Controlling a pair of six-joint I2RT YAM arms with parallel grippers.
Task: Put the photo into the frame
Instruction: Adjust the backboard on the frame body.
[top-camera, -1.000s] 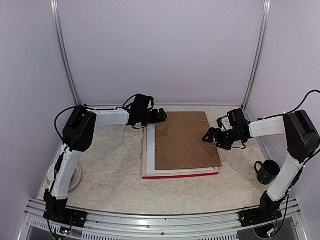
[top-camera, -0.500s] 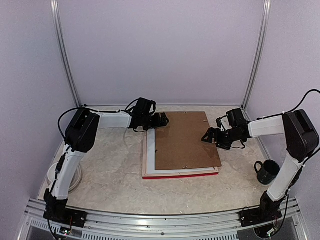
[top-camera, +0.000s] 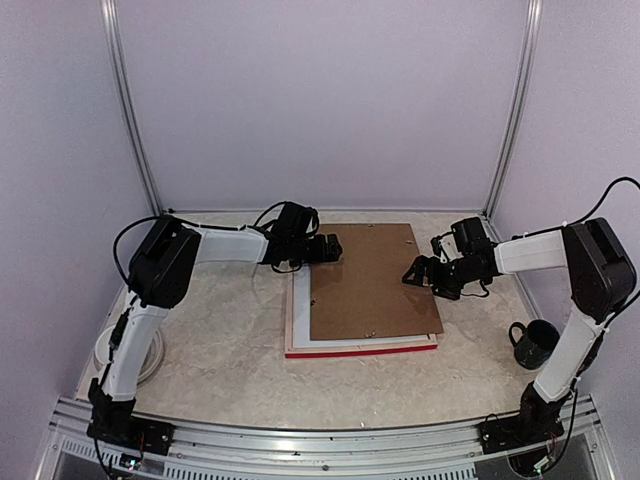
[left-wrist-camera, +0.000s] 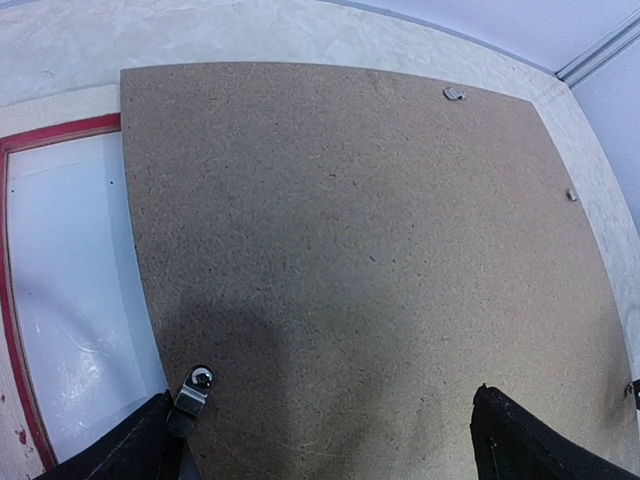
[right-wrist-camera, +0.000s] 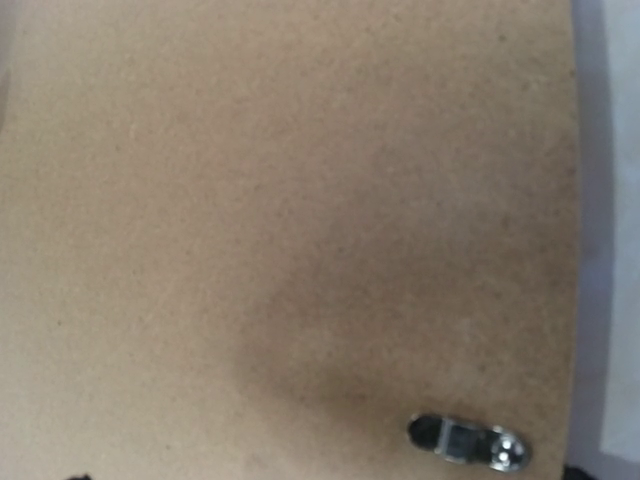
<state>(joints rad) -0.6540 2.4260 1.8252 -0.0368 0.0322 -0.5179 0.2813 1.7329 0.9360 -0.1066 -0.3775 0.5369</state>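
Plainly, both my grippers are spread as wide as they go and hold nothing. My left gripper (top-camera: 330, 248) hangs over the upper left corner of the brown backing board (top-camera: 370, 285). In the left wrist view its fingers (left-wrist-camera: 140, 450) sit at the two bottom corners with only bare board between them, and a small metal clip (left-wrist-camera: 197, 385) lies just beside the left one. My right gripper (top-camera: 418, 276) hovers low over the board's right edge. Its wrist view is filled with brown board, with another clip (right-wrist-camera: 463, 440) at lower right.

I judge the two are set at opposite sides so that I can shift or lift the board from both ends.

The board lies flat but skewed, pushed toward the right of the frame (top-camera: 360, 350), so it is not seated in the recess. The frame rests flat on the table (top-camera: 220, 330), centre of the top view, red edge along the bottom. A white sheet (top-camera: 300, 300) shows inside it at the left, where the board leaves it uncovered.

The photo is not visible in any view. It may lie under the board, but I cannot tell.

A dark mug (top-camera: 535, 342) stands at lower right, well apart; its contents are hidden.
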